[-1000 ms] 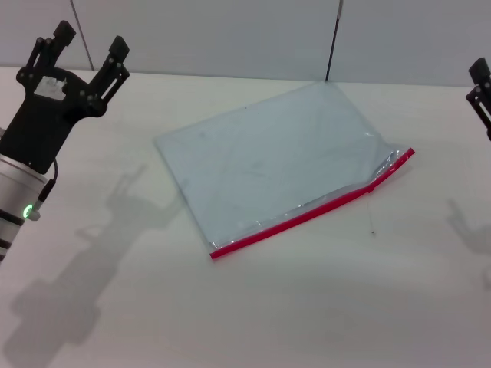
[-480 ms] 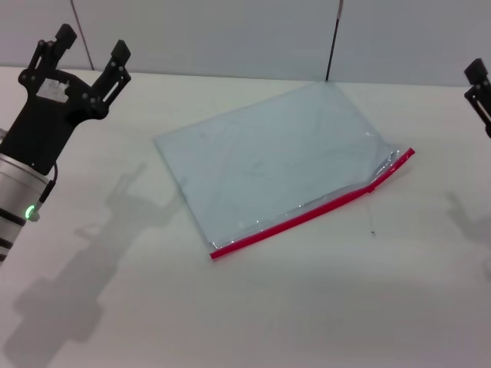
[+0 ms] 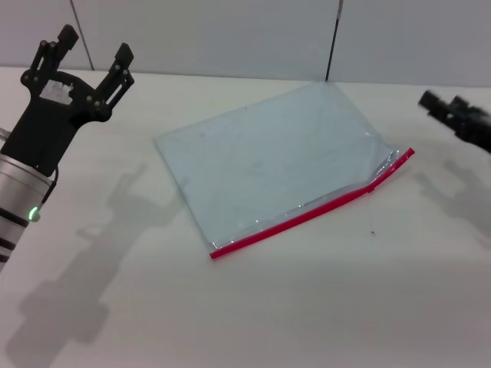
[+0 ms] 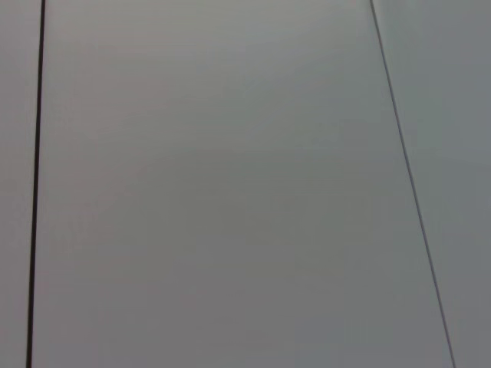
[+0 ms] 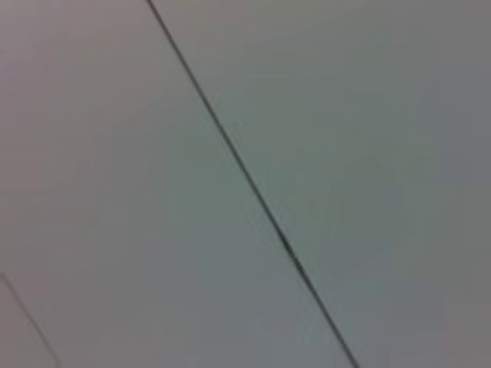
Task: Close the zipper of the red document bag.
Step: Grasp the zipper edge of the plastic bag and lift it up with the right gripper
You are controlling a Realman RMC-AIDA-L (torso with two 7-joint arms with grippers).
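The red document bag lies flat and askew on the white table in the head view, a translucent pale blue-grey pouch. Its zipper is the red strip along the near long edge. A small slider sits close to the strip's right end, where the pouch mouth is crumpled and gapes a little. My left gripper is raised at the far left, open and empty, well apart from the bag. My right gripper hangs at the right edge, above the table to the right of the zipper's right end, touching nothing. Neither wrist view shows the bag.
A grey panelled wall with a dark seam rises behind the table. Both wrist views show only wall panels with thin seams. Shadows of both arms fall on the tabletop.
My right gripper has swung in from the right edge toward the bag's right end and now tilts lower. The left gripper has barely shifted. The bag has not moved.
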